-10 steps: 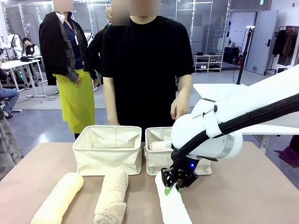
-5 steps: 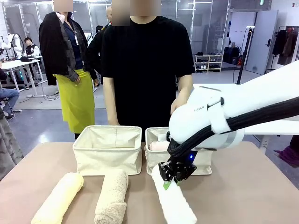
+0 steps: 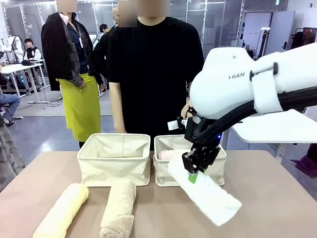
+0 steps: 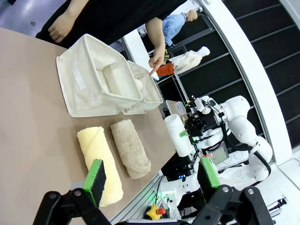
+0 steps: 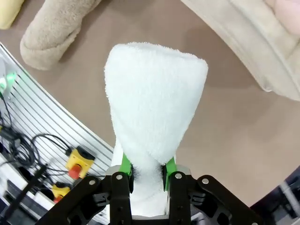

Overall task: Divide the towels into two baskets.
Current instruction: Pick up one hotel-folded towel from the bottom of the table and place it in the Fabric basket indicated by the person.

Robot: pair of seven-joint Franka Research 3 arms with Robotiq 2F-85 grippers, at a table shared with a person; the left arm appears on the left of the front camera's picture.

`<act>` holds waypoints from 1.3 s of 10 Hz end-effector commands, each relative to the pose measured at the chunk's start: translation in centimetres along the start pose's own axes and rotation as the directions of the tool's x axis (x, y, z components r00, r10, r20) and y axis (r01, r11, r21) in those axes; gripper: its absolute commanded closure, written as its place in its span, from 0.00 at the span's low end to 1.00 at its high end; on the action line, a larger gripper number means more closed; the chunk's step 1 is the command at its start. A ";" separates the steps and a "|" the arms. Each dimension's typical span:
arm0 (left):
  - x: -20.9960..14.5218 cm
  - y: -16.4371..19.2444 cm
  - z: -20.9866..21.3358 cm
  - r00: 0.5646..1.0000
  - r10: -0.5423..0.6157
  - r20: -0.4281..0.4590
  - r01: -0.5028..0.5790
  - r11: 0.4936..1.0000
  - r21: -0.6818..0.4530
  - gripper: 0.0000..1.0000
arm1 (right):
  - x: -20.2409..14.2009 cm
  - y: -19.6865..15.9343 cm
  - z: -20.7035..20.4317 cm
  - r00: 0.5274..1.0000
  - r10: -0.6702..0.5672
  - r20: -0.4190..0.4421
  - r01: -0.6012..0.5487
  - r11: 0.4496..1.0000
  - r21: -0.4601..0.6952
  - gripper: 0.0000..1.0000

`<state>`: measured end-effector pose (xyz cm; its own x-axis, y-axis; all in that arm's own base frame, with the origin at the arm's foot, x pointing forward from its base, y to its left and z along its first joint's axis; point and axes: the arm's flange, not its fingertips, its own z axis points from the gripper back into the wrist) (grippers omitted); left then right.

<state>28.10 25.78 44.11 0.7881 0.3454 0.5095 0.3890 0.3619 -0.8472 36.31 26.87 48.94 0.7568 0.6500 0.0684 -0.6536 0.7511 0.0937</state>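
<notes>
While the right gripper point(image 3: 193, 176) clamps the white towel point(image 3: 210, 196), slanting toward five o'clock, the right basket point(image 3: 161, 173) lies just beyond at twelve o'clock.

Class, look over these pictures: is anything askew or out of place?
The white towel hangs tilted in the air, pinched near its middle by the right tool, one end slanting down in front of the right-hand basket.

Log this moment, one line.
right gripper: shut on white towel, off table | left gripper: open | pink towel: in right basket
</notes>
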 end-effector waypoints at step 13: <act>-0.1 -0.2 0.3 1.000 -0.007 0.007 0.008 1.000 -0.015 0.00 | 7.4 -4.8 10.1 0.758 0.645 -0.097 -0.627 0.680 -0.379 0.70</act>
<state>28.11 25.77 44.11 0.7883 0.3450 0.5094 0.3891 0.3618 -0.8472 42.46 25.87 59.14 0.2310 0.9729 -0.0047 -0.9145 0.2155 -0.3423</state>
